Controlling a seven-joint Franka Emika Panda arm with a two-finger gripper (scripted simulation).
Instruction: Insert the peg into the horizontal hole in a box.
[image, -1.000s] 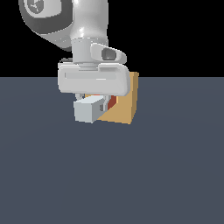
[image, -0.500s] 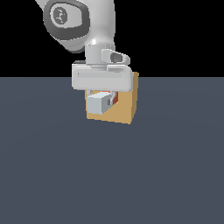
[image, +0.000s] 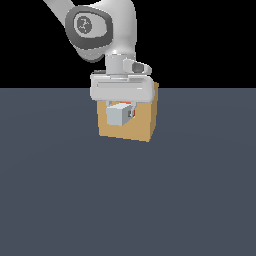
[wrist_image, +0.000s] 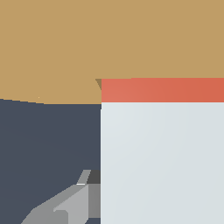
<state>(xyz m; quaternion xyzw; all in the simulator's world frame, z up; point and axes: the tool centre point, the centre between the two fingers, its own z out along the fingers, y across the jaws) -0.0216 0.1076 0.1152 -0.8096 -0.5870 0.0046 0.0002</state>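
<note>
The tan box stands on the dark floor. My gripper hangs in front of its face and is shut on the peg, which lies level with its pale end toward the camera. The red-orange end points at the box's face. In the wrist view the pale peg and its red end reach the tan box, and a dark corner of the hole shows beside the red end. One grey finger shows beside the peg. Most of the hole is hidden.
The dark grey floor spreads all round the box. The white arm rises above the box toward the exterior view's left. Nothing else stands in view.
The arm has swung toward the exterior view's right, carrying the peg from the box's left edge to the middle of its face. Less of the red end shows now.
</note>
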